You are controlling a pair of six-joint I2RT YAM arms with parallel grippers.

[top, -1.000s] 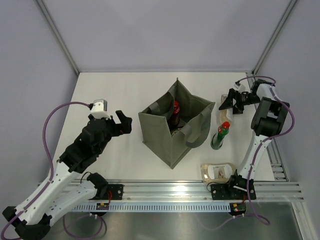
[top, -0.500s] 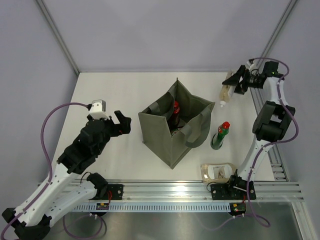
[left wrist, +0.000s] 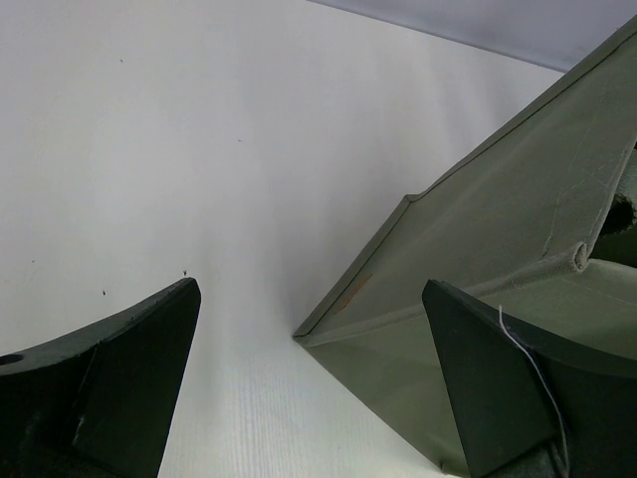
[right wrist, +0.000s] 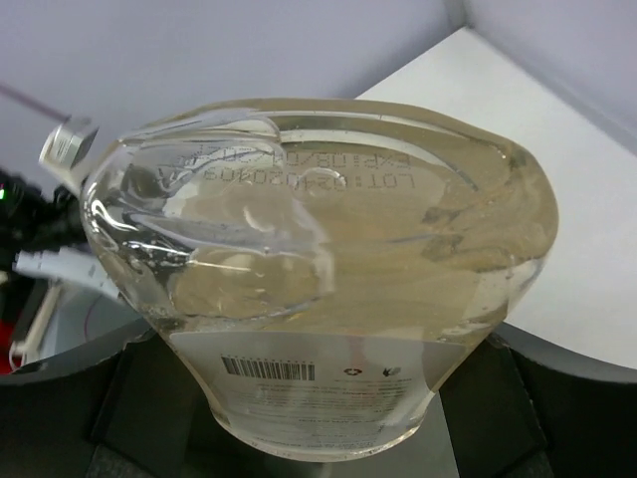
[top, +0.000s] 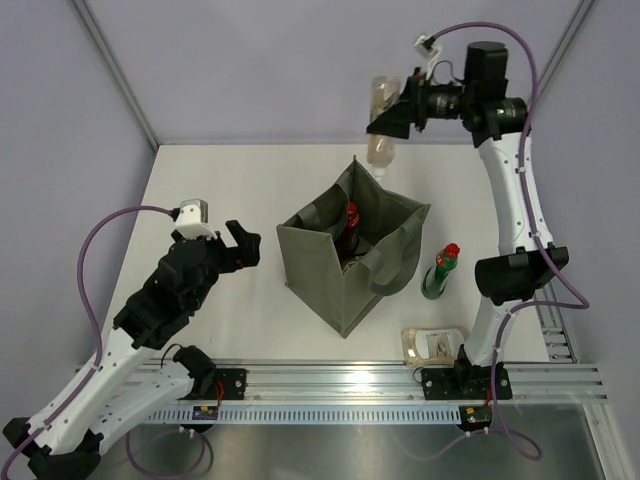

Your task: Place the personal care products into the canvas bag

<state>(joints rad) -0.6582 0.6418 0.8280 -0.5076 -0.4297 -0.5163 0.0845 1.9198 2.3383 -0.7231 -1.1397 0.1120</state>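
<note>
The olive-grey canvas bag (top: 330, 270) stands open at the table's middle with a red-capped dark bottle (top: 351, 222) inside. My right gripper (top: 392, 118) is shut on a clear bottle of pale yellowish liquid (top: 381, 125), held high, cap down, over the bag's far corner. This bottle fills the right wrist view (right wrist: 328, 269) between the fingers. My left gripper (top: 243, 245) is open and empty, left of the bag. Its view shows the bag's side (left wrist: 498, 229) between its fingertips (left wrist: 468, 398). A dark green red-capped bottle (top: 440, 272) stands right of the bag.
A beige pouch (top: 435, 342) lies at the front right near the table's edge and the right arm's base. Grey walls close the table at the back and sides. The rail with both arm bases runs along the near edge.
My right arm has lifted the clear bottle from the table's back right, up and to the left, to above the bag's far corner. The left arm has barely moved.
</note>
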